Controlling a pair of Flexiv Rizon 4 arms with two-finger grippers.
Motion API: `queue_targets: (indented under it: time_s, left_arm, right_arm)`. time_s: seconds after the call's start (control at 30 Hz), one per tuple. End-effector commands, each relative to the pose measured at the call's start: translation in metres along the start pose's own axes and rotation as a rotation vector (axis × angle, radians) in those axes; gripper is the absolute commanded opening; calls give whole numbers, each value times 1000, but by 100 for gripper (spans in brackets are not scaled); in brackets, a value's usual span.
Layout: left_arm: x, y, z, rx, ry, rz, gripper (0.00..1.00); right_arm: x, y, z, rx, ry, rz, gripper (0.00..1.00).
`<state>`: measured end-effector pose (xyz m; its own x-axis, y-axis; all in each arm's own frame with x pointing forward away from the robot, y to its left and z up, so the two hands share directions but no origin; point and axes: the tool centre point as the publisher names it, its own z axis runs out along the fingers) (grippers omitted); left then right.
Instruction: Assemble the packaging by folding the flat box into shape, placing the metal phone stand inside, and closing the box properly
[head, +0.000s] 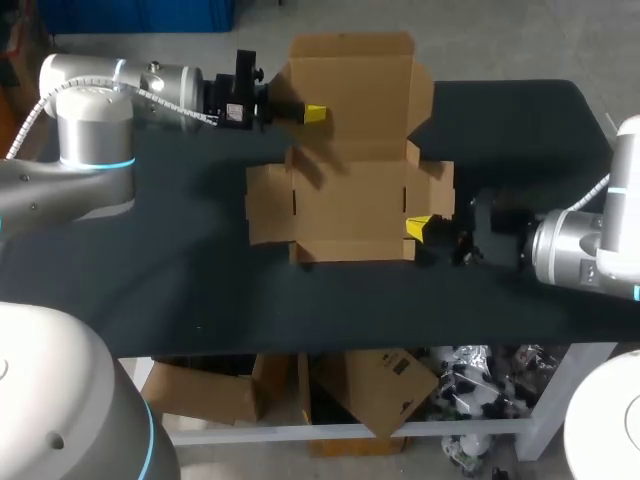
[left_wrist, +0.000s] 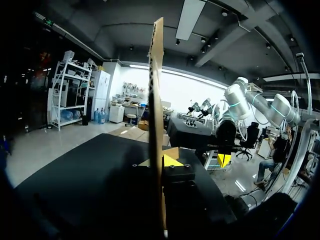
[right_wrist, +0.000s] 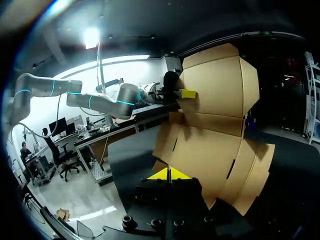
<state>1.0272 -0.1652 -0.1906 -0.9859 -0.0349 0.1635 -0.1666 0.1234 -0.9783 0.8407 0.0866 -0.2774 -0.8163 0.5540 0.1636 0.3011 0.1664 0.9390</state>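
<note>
The brown cardboard box (head: 350, 205) lies unfolded on the black table (head: 180, 260), with side flaps spread and its lid (head: 350, 85) raised at the far side. My left gripper (head: 315, 113) is shut on the lid's left part. In the left wrist view the lid (left_wrist: 157, 100) shows edge-on, rising from between the yellow tips of that gripper (left_wrist: 162, 161). My right gripper (head: 420, 227) is shut, its tips at the box's front right flap. In the right wrist view its closed tips (right_wrist: 170, 174) meet the box's near corner (right_wrist: 205, 150), below the lid (right_wrist: 215, 85). No phone stand is in view.
Bare black tabletop lies to the left of and in front of the box. The right arm's wrist (head: 510, 235) hangs low over the table's right side.
</note>
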Motion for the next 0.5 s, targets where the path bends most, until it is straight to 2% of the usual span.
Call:
queue_targets:
  time_s: [0.03,0.5]
  left_arm:
    - [-3,2,0,7,7,13,0]
    - [9,7,-2,8,-10,52,0]
  right_arm:
    - [-3,-5,13,-7,-3,1,0]
    - [-5,-9,25,-7,0,8,0]
